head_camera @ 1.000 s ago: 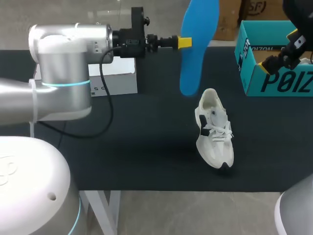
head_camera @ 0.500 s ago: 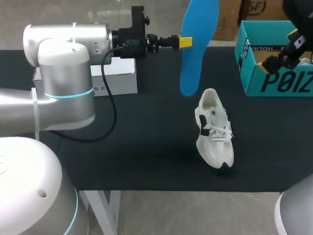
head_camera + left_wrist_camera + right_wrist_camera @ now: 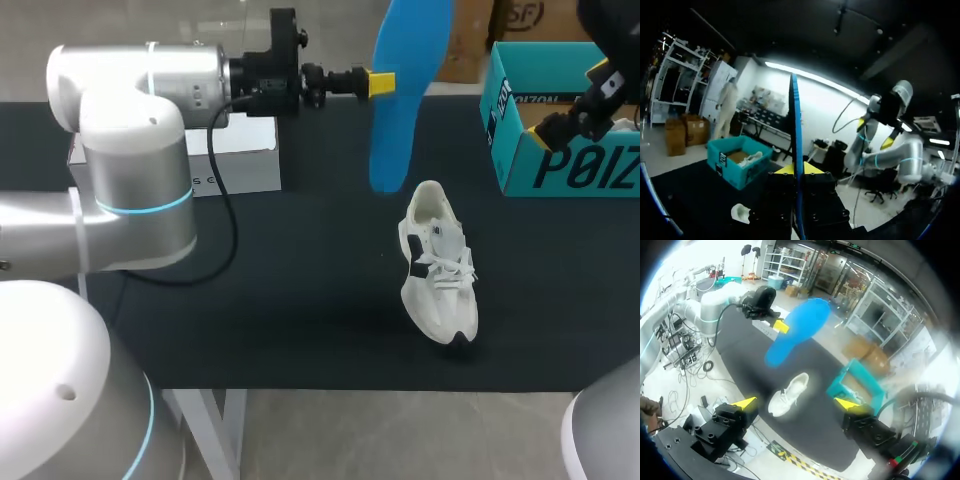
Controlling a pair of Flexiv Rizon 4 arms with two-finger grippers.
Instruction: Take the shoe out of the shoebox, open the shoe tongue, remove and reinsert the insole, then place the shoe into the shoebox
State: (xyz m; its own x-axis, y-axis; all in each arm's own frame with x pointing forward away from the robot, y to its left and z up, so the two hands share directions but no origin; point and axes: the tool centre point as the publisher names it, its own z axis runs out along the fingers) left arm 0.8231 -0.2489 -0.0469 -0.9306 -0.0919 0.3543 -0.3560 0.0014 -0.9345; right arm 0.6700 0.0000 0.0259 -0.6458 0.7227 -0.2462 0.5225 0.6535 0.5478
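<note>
Over the far middle of the black tabletop, the left gripper was clenched on one edge of the flat blue foam insole. It held the insole upright in the air, probably so the lower end could be lined up with the shoe's mouth. The white lace-up sneaker lay right of the tabletop's middle, heel toward that hanging end, apart from it. The right gripper hung released and empty near the teal cardboard shoebox at the far right corner.

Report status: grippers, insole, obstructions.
Left gripper shut on blue insole, held upright above table. Right gripper open, empty, raised near shoebox. Shoe on table; white box well aside.
</note>
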